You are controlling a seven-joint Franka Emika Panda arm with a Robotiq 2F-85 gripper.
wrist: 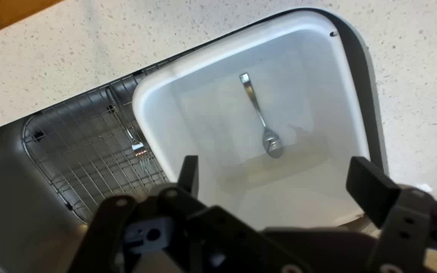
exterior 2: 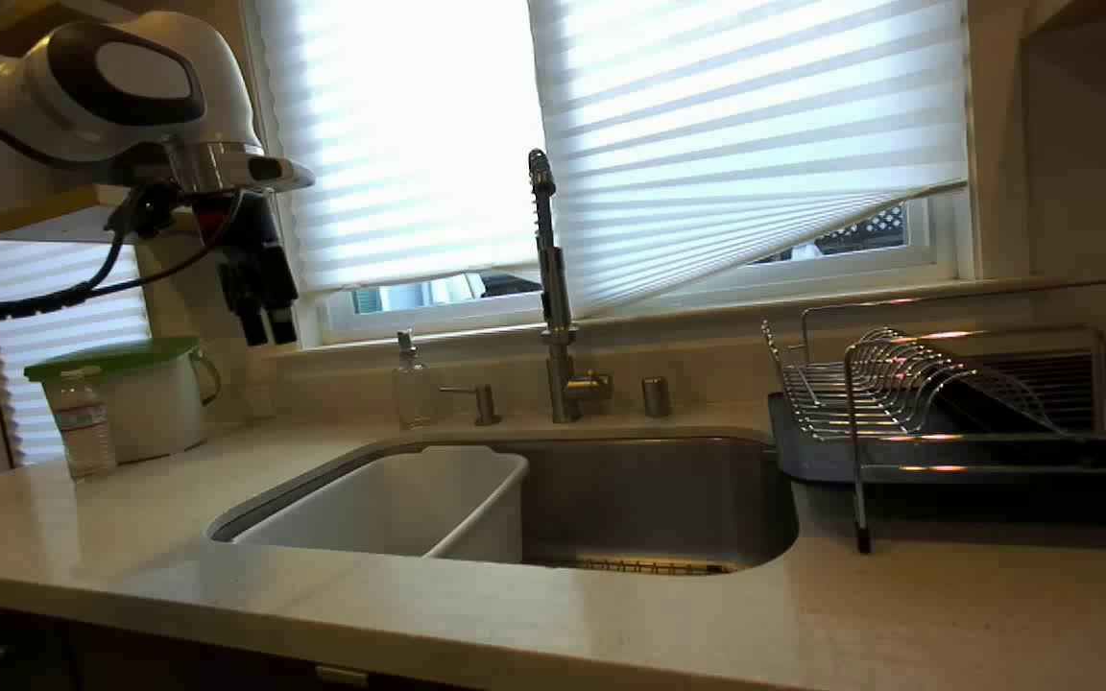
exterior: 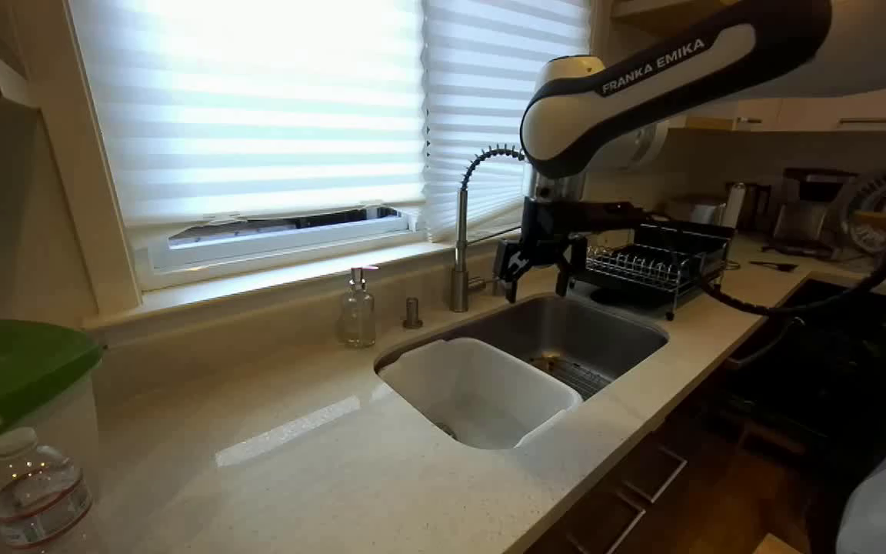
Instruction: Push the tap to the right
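Note:
The tap (exterior: 461, 238) is a tall slim silver faucet with a coiled arched spout, standing behind the sink. In that exterior view the arm hides the end of its spout. The tap (exterior 2: 556, 297) also shows upright in an exterior view, its spout seen nearly end-on. My gripper (exterior: 537, 292) is open and empty, in the air above the counter and sink. In an exterior view my gripper (exterior 2: 269, 338) is well to the left of the tap, apart from it. In the wrist view the fingers (wrist: 273, 170) are wide apart over the white tub; the tap is out of view.
A white tub (exterior 2: 476, 518) sits in the steel sink (exterior 2: 659, 499). A spoon (wrist: 258, 110) lies in the tub, a fork (wrist: 129, 131) on the sink grid. A soap bottle (exterior: 358, 312), short metal handle (exterior 2: 481, 398) and dish rack (exterior 2: 899, 384) stand near the sink.

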